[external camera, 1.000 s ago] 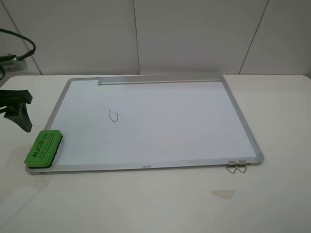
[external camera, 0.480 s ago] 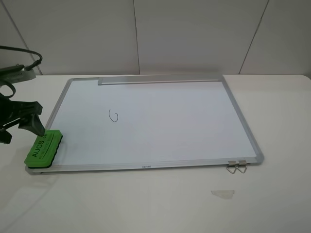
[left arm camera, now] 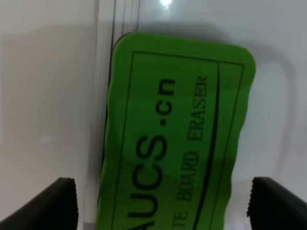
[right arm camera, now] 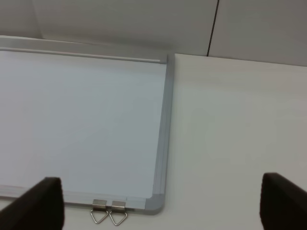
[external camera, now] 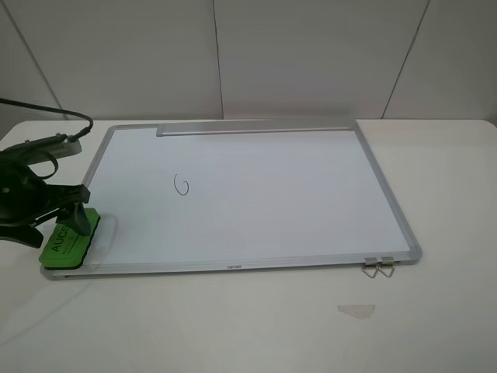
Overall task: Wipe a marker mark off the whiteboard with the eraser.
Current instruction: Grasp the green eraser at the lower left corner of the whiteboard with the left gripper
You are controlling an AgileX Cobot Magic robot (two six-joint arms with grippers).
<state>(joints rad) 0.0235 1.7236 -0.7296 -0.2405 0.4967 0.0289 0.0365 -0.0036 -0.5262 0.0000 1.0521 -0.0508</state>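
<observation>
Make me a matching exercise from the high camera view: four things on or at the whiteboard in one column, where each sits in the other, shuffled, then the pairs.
Things
1. eraser
2. marker mark
3. metal clips
4. grey tray strip

Places
A. along the far edge of the whiteboard
B. on its near-left corner
C. on the white surface, left of centre
D. at the frame's near-right corner

Pairs: 1-B, 2-C, 3-D, 4-A

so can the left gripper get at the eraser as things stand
Probably yes. The left gripper is open right over the eraser, one finger to each side of it, and nothing lies between them. The eraser sits on a corner of the whiteboard, with nothing else close by.
</observation>
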